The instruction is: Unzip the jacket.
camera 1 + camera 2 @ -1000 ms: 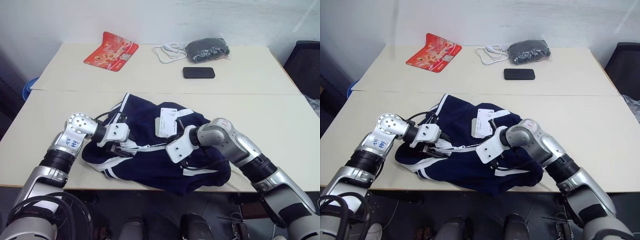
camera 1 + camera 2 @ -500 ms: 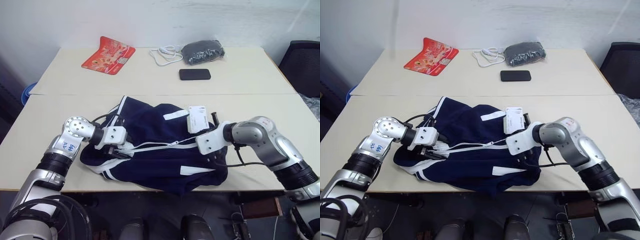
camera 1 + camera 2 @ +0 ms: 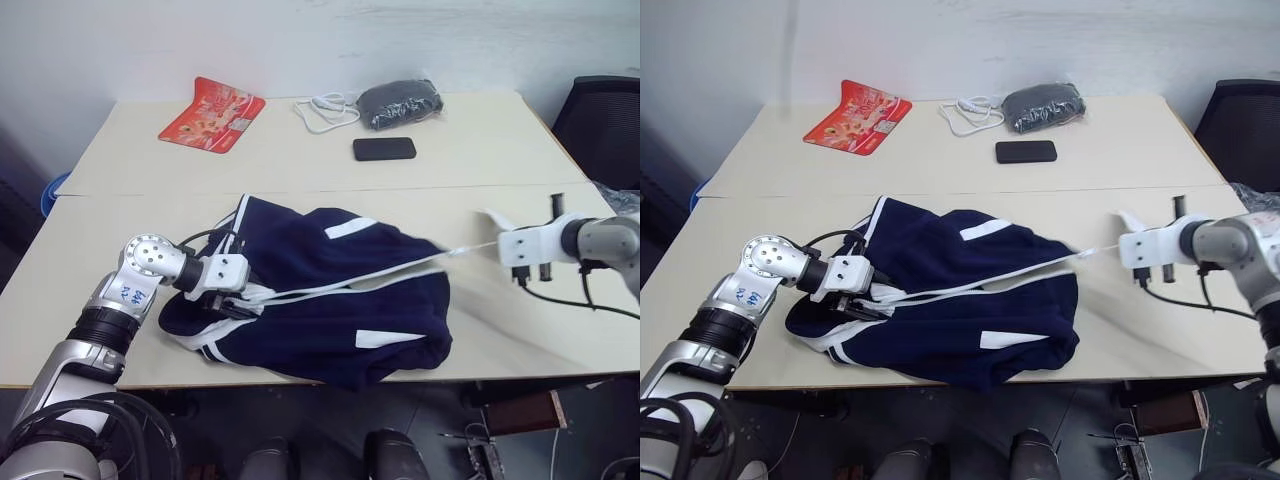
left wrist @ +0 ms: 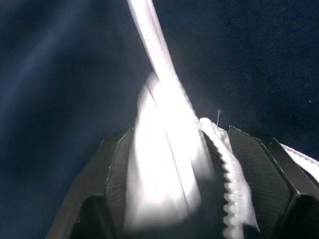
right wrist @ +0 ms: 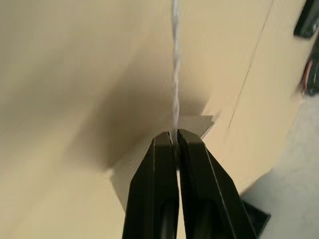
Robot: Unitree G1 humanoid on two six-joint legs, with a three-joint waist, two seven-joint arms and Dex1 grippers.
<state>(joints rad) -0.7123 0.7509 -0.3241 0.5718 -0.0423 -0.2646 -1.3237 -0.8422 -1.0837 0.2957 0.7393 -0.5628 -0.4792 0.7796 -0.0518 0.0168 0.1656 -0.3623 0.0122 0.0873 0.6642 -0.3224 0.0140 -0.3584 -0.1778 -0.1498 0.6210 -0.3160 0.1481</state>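
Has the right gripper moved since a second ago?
Yes. The right gripper swung off the jacket toward the robot's right, out over bare table, jaws shut on the string.

Head views: bright, even indoor light from above, colours clear. Soft shadow under jacket (image 3: 320, 300) along front edge of table (image 3: 120, 230). Back wall washed pale, mild glare. Motion blur smears right gripper (image 3: 495, 222) and table surface just beside it; rest sharp. Left wrist view: dim, dark fabric underexposed, white zipper (image 4: 164, 149) blown out with glare, close range out of focus. Right wrist view: warm cast, broad soft shadow on tabletop around black fingers (image 5: 157, 199), background blurred.
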